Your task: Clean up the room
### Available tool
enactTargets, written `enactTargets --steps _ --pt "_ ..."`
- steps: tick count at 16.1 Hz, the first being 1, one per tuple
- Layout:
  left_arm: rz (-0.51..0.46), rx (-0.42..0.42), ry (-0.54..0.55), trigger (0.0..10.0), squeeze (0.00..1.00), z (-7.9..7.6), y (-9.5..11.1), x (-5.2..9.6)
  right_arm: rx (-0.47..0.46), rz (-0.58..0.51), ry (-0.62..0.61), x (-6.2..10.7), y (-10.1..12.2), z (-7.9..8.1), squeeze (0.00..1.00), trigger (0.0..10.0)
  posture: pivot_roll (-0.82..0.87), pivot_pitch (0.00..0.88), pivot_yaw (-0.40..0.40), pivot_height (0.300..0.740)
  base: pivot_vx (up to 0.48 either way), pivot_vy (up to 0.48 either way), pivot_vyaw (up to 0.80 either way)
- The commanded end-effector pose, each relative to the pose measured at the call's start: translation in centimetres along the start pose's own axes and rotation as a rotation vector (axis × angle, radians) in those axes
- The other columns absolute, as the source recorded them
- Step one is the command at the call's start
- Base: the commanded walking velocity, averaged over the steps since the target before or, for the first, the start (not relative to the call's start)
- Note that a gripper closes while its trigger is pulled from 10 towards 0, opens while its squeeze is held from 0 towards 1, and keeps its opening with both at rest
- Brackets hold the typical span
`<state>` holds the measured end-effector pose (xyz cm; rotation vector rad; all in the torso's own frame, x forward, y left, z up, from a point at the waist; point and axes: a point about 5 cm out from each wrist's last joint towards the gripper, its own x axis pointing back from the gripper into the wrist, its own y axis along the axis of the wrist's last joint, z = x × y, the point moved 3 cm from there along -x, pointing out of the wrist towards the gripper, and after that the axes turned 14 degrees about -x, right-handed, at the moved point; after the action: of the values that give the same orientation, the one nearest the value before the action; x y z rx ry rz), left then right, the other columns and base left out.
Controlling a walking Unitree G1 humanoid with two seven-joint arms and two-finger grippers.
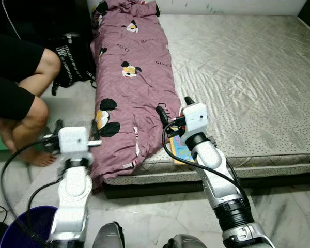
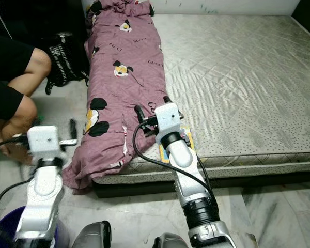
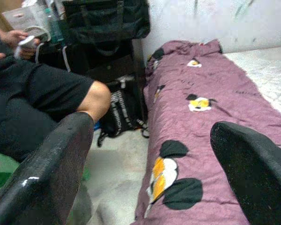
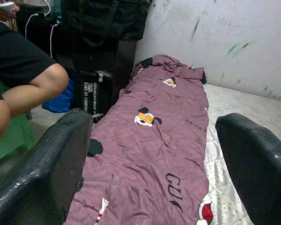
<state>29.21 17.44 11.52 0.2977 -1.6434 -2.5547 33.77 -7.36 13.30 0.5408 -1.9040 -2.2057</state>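
Note:
A mauve blanket (image 1: 132, 77) with cartoon prints lies along the left side of the grey mattress (image 1: 248, 77) and spills over its front left corner toward the floor. My right gripper (image 1: 174, 107) hovers open just above the blanket's lower right edge, nothing between its fingers (image 4: 42, 173). My left gripper (image 1: 76, 124) is open too, held over the floor just left of the hanging blanket; its fingers (image 3: 47, 173) frame the blanket and a person's knee. A thin colourful book (image 1: 182, 151) lies at the mattress's front edge, under my right arm.
A person (image 1: 20, 88) in black shorts sits close by on the left, bare feet on the floor. A black backpack (image 1: 72, 57) leans by the bed. A blue bucket (image 1: 20, 230) stands at my lower left. Marble floor runs along the bed's front.

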Motion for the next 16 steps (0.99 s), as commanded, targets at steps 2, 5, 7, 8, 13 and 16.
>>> enactTargets --steps 2,5,7,8,13,16 --pt "-0.001 -0.007 -0.017 10.0 0.0 0.0 -0.2 -0.7 -0.008 -0.016 -0.048 0.1 0.0 -0.8 0.0 10.0 0.04 0.075 -0.028 0.74 0.0 0.0 0.0" --pt "-0.026 -0.005 -0.054 10.0 0.0 -0.6 0.3 -1.4 -0.002 -0.044 -0.09 0.1 0.3 -1.5 0.0 10.0 0.01 0.069 0.003 0.74 0.0 0.0 0.0" --pt "-0.047 0.005 -0.048 10.0 0.0 -0.7 1.2 -1.6 -0.007 -0.038 -0.095 0.4 0.0 -1.6 0.0 10.0 0.04 0.08 -0.009 0.74 0.0 0.0 0.0" --pt "-0.049 0.005 -0.045 10.0 0.0 -0.6 1.2 -1.6 -0.009 -0.034 -0.092 0.4 -0.2 -1.5 0.0 10.0 0.04 0.08 -0.009 0.74 0.0 0.0 0.0" --pt "-0.035 -0.011 0.016 10.0 0.0 1.3 0.8 -0.8 -0.027 -0.047 -0.015 -1.1 0.1 0.9 0.0 10.0 0.09 0.09 -0.038 0.74 0.0 0.0 0.0" --pt "-0.096 0.015 0.013 10.0 0.0 0.3 2.9 -2.2 0.004 -0.094 -0.03 -1.7 1.8 0.0 0.0 10.0 0.04 0.09 -0.014 0.74 0.0 0.0 0.0"
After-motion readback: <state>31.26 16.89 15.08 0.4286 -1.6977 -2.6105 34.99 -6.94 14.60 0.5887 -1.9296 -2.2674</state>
